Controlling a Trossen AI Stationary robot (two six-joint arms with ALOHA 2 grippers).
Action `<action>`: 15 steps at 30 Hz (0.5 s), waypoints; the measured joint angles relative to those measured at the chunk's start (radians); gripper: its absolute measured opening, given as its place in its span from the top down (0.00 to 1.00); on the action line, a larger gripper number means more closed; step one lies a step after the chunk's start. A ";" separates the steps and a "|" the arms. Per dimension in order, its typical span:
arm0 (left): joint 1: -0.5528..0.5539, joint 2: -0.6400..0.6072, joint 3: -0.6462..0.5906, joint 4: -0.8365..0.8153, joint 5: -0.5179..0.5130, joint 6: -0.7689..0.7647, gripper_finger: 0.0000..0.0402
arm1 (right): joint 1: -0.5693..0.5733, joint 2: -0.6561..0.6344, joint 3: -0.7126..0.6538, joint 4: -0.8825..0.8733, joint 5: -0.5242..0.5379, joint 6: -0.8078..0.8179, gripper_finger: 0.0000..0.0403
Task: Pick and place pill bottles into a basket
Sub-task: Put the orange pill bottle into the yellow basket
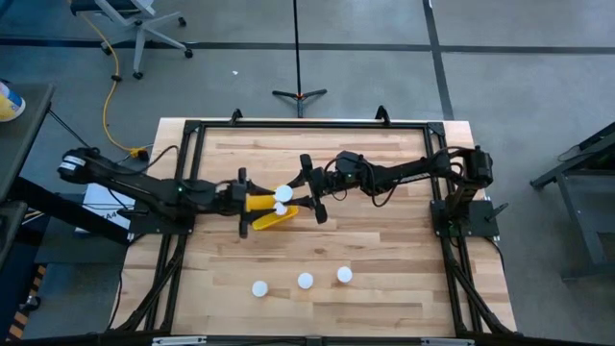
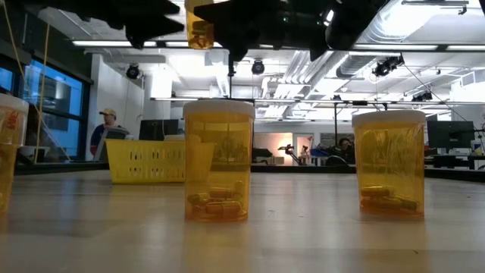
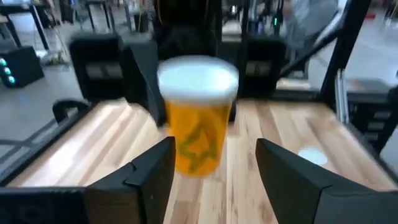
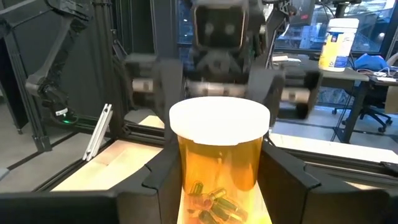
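Note:
My right gripper [image 1: 293,195] is shut on a pill bottle [image 4: 219,149], amber with a white cap [image 1: 284,193], held high over the table's middle; the bottle also shows at the top of the low view [image 2: 199,26]. My left gripper [image 1: 255,202] is open right in front of that bottle, its fingers [image 3: 155,168] wide apart and touching nothing. The yellow basket [image 1: 276,220] stands on the table under both grippers, partly hidden by the left one; it also shows in the low view [image 2: 148,161]. A second white cap [image 1: 280,208] shows at the basket; whether it is inside I cannot tell. My right gripper pinches the bottle's upper body between its two fingers, one on each side. The fingers come level from the table's right side. The bottle stands upright, cap up, lifted clear of the table and above the basket.
Three more bottles stand on their bases in a row near the table's front edge [image 1: 259,288], [image 1: 305,281], [image 1: 344,275]; they loom large in the low view [image 2: 218,161], [image 2: 390,163]. A black frame [image 1: 288,125] borders the table. A person [image 2: 110,125] is far behind.

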 joint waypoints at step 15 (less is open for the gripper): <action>0.001 -0.030 0.000 0.042 -0.055 0.057 0.37 | 0.001 0.000 0.000 0.010 -0.006 -0.027 0.58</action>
